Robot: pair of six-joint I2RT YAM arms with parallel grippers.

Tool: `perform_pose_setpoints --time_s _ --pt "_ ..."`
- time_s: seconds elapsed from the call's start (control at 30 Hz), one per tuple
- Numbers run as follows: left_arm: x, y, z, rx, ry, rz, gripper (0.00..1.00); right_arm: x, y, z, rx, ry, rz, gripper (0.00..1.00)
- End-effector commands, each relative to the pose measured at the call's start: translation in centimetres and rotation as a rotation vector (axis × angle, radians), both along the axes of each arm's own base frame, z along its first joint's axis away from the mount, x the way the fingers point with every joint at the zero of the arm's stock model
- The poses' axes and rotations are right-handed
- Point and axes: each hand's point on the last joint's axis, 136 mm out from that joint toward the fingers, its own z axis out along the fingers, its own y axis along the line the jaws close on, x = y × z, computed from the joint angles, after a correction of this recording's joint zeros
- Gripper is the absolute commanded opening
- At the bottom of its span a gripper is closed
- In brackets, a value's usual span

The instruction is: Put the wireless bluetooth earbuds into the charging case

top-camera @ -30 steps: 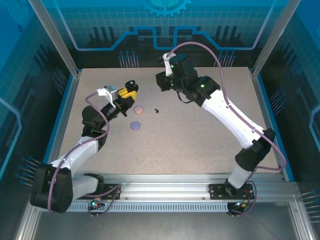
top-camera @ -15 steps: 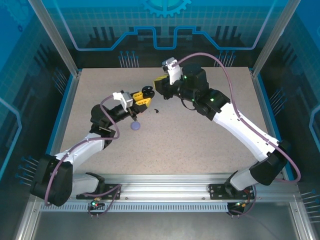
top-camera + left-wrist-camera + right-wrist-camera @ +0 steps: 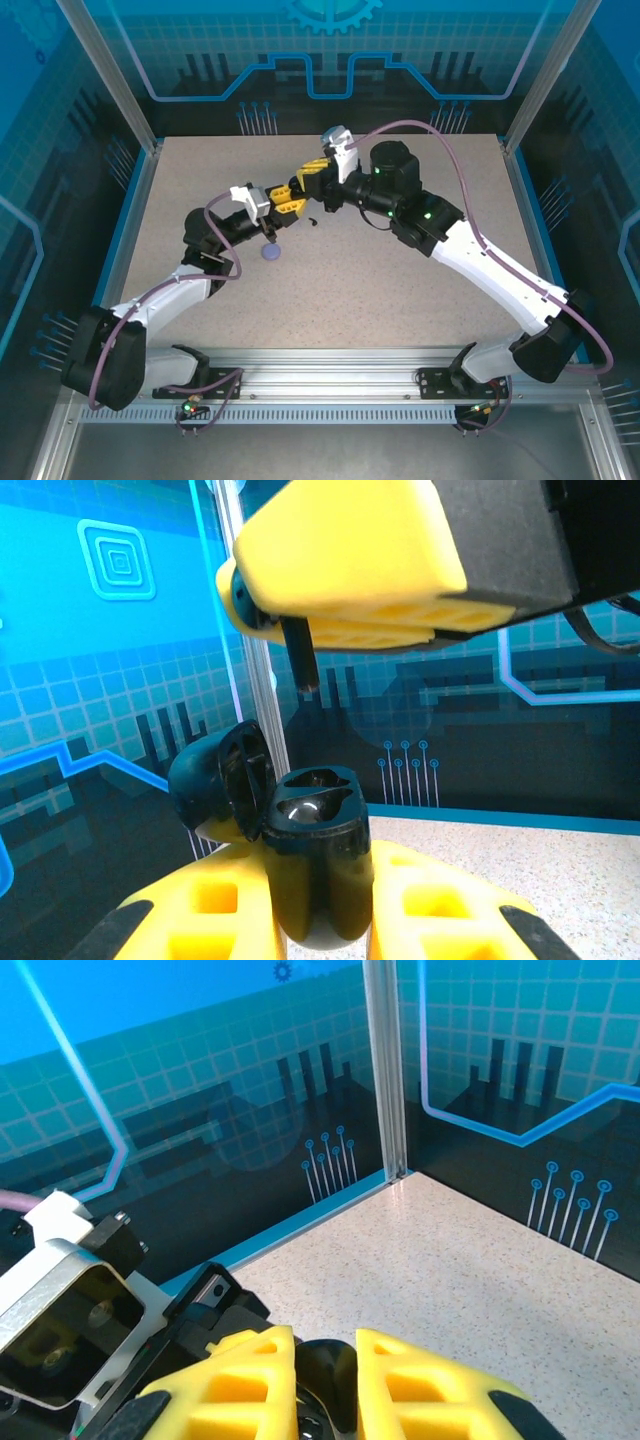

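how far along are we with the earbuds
Done: black case is open, held up in the left gripper. In hand: right gripper holds a black earbud stem-down just above it. Left: seating it, plus the second black earbud lying on the table.

— Where do the arms meet?
— Upper centre: the left hand (image 3: 290, 197) and right hand (image 3: 314, 172) are nearly tip to tip, both arms reaching inward.
— Jaws?
— Left clamps a black case (image 3: 315, 850); right pinches a black earbud (image 3: 301, 662).

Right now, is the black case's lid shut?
No, the lid is swung open, tipped back beside the black case.
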Motion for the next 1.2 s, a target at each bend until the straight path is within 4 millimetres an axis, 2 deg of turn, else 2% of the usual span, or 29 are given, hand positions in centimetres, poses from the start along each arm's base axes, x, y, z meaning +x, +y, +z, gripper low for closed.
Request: perform_pose_setpoints --time_s 0.0,0.37,0.83,1.17 --pt "-0.8 -0.5 2.0 0.004 -0.097 -0.028 0.00 -1.3 0.5 1.2 0.023 -0.051 0.040 0.16" --pt "-0.9 -0.5 2.4 0.005 -0.114 -0.029 0.00 -1.3 0.3 0.2 0.034 -0.032 0.029 0.15" --pt "-0.8 -0.6 2.4 0.001 -0.112 -0.029 0.00 -1.4 1.5 -1.5 0.017 0.004 0.058 0.12" --pt "-0.7 -0.5 2.7 -0.004 -0.116 -0.026 0.00 -1.5 0.6 -3.1 -0.008 0.023 0.023 0.10"
